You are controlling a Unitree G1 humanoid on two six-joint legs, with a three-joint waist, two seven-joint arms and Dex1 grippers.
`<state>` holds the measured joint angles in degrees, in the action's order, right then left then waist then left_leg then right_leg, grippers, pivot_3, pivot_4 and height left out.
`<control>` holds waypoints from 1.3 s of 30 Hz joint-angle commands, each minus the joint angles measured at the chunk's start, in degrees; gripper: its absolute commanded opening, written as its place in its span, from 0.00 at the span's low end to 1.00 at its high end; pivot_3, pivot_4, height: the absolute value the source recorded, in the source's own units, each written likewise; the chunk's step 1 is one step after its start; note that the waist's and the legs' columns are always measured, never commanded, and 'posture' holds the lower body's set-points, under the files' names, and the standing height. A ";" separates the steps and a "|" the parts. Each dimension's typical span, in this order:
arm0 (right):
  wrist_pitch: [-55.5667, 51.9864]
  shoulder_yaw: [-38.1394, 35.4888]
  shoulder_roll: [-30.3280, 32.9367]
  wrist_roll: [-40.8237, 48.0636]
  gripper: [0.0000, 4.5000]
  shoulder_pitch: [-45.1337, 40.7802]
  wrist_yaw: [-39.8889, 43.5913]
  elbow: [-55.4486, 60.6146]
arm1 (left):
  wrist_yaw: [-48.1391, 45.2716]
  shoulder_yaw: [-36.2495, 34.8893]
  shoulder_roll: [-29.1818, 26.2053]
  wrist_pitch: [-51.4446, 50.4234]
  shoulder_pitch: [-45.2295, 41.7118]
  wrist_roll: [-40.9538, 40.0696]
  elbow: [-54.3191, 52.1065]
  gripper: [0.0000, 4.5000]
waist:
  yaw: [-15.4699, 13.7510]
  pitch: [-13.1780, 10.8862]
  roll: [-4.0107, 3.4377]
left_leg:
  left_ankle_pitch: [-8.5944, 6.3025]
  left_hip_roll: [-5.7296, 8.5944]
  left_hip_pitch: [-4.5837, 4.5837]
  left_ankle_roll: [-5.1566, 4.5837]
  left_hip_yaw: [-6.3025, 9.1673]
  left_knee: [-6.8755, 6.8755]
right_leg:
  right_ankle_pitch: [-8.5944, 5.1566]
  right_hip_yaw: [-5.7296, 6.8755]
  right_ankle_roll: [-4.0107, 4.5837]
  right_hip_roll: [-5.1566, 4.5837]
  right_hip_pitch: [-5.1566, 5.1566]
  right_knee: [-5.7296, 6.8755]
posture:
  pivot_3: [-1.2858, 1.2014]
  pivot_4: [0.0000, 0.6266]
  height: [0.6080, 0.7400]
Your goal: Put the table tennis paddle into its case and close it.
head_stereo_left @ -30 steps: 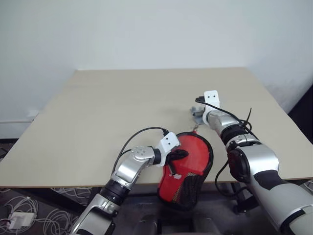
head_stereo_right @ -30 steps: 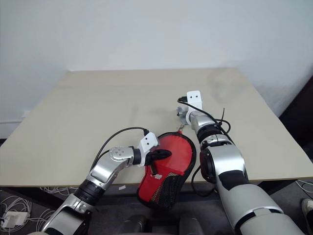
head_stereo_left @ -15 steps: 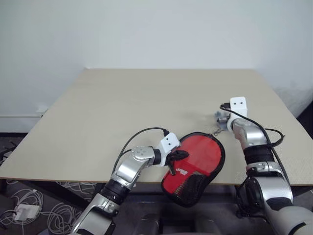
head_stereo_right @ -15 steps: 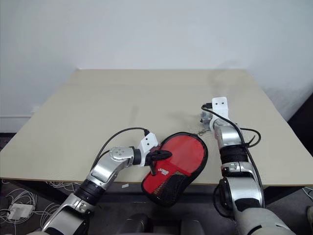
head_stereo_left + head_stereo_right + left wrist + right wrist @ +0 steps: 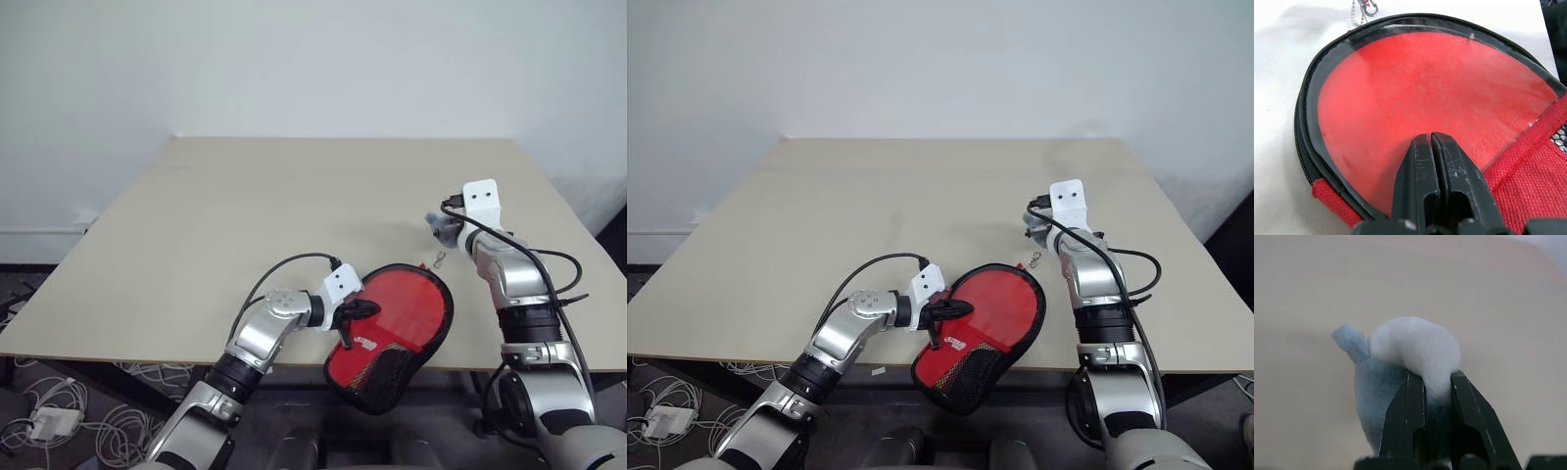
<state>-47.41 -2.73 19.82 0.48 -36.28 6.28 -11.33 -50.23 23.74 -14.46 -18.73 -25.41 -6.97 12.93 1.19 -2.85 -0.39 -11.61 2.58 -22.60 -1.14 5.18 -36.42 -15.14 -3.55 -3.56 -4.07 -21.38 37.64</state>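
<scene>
The paddle-shaped zip case with its black fabric edging, clear window over red, and black mesh lower part lies at the near edge of the pale beige desk, its mesh end hanging off the edge toward the robot. By its look it is a light, soft pouch that would flex and slide easily on the smooth desk, so it wants pinning down while the zip is worked; the stiffest places to take hold of are likely the bound rim and the red woven band across the middle. Behind the clear front the round red face appears to be the table tennis paddle already lying inside, though its handle cannot be made out. The zip track runs round the black rim, and a small metal pull ring lies on the desk just beyond the case's far right edge. The left gripper has its two black fingers pressed together and rests against the clear front near the red band, seemingly holding the case still rather than pinching any of it. The right gripper is raised above the desk to the right of the case and is clamped on a small soft plush charm, pale blue and white, which will squash readily and looks to belong with the zip pull.
</scene>
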 commanded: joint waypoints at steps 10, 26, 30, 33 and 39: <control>-6.74 -1.59 11.07 2.52 0.04 13.73 11.29 17.22 | -1.06 1.19 1.21 1.05 -1.57 3.08 4.16 0.00 | -0.11 -0.01 0.02 | -0.05 -0.03 -0.01 -0.07 -0.02 -0.06 | -0.12 0.01 -0.19 0.00 0.06 -0.03 | 0.52 0.00 0.96; -14.42 -2.55 22.58 14.82 0.33 21.66 27.94 29.27 | -1.87 1.23 1.66 1.59 -1.95 3.55 5.20 0.00 | -0.31 -0.04 0.13 | -0.11 -0.12 -0.04 -0.13 -0.05 -0.11 | -0.27 0.01 -0.43 0.01 0.08 -0.13 | 0.52 0.00 0.96; -11.86 0.67 28.70 16.22 0.63 21.61 35.09 30.69 | -1.99 1.15 1.78 1.84 -2.29 3.66 5.70 0.00 | -0.29 -0.05 0.14 | -0.11 -0.14 -0.04 -0.12 -0.08 -0.12 | -0.28 0.01 -0.45 0.01 0.07 -0.16 | 0.52 0.00 0.96; -7.04 1.41 33.81 17.05 0.87 20.91 41.25 30.32 | -1.96 0.95 1.84 2.01 -2.58 3.67 6.10 0.00 | -0.28 -0.06 0.18 | -0.12 -0.14 -0.05 -0.13 -0.11 -0.13 | -0.30 0.01 -0.47 0.01 0.07 -0.19 | 0.52 0.00 0.96; 4.63 5.86 34.73 13.09 0.94 5.04 47.18 11.75 | -1.74 1.05 2.55 2.67 -3.30 3.96 7.37 0.00 | 0.10 -0.09 0.27 | -0.13 -0.21 0.01 -0.12 -0.23 -0.16 | -0.30 0.00 -0.48 0.02 0.07 -0.19 | 0.52 0.00 0.96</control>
<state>-45.48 2.59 54.84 15.23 -29.35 53.06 3.49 -51.91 23.72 -11.99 -15.54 -28.76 -4.83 18.79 1.29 -2.95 -0.12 -11.74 2.38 -22.59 -1.25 4.99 -36.58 -15.44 -3.53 -4.03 -4.05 -21.30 37.44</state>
